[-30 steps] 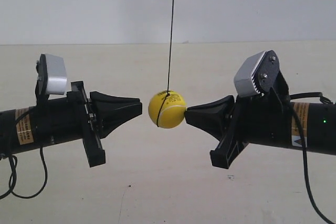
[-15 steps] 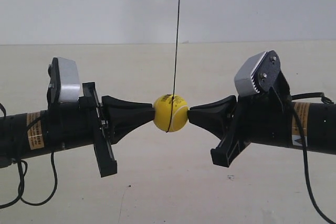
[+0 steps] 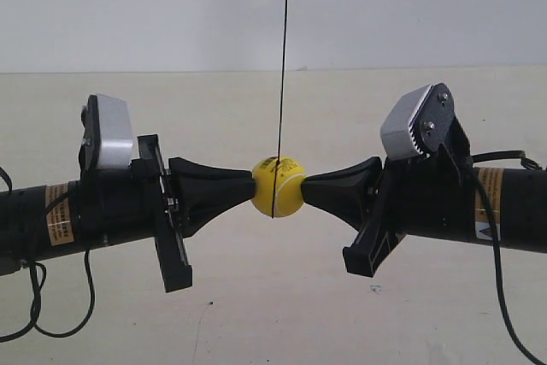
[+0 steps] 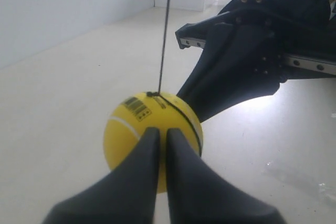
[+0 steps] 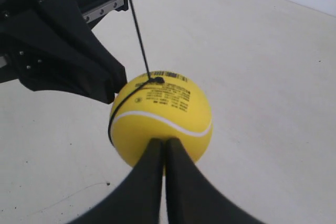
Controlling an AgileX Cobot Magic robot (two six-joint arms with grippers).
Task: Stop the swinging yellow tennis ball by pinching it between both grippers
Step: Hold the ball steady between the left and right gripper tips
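Black, with its fingers closed together, the left gripper presses its tip against one side of the yellow tennis ball. The right gripper, fingers likewise together, presses against the ball's opposite side. Above the ball runs a taut dark string.

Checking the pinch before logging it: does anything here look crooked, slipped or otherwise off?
Nothing stands out. The yellow tennis ball sits between the left gripper and right gripper, both closed tips touching it, and the string hangs nearly straight.
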